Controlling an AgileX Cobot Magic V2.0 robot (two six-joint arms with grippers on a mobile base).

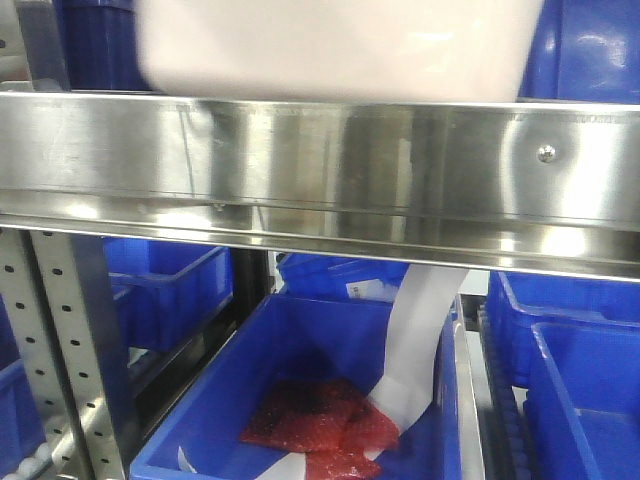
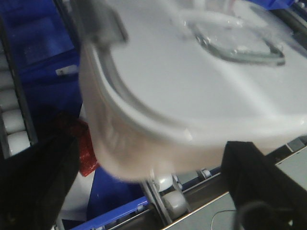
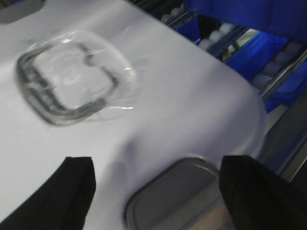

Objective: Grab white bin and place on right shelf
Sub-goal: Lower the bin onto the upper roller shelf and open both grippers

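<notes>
The white bin (image 1: 340, 45) shows at the top of the front view, blurred, just above and behind the broad front rail of the right shelf (image 1: 350, 160). In the left wrist view its lid and rounded pinkish side (image 2: 192, 96) fill the frame, and my left gripper (image 2: 148, 160) is open, with a dark finger (image 2: 38, 182) on either side of the bin's end. In the right wrist view the lid (image 3: 182, 86) carries a clear handle (image 3: 72, 81) and a grey latch (image 3: 177, 196). My right gripper (image 3: 156, 175) is open, its fingers (image 3: 261, 191) wide apart astride the latch.
Blue bins (image 1: 320, 400) stand on the level below the rail, one holding a red bag (image 1: 320, 420) and a white paper strip (image 1: 420, 330). A perforated steel upright (image 1: 60, 360) is at the left. Conveyor rollers (image 2: 170, 196) and more blue bins (image 3: 259, 52) lie under and beside the white bin.
</notes>
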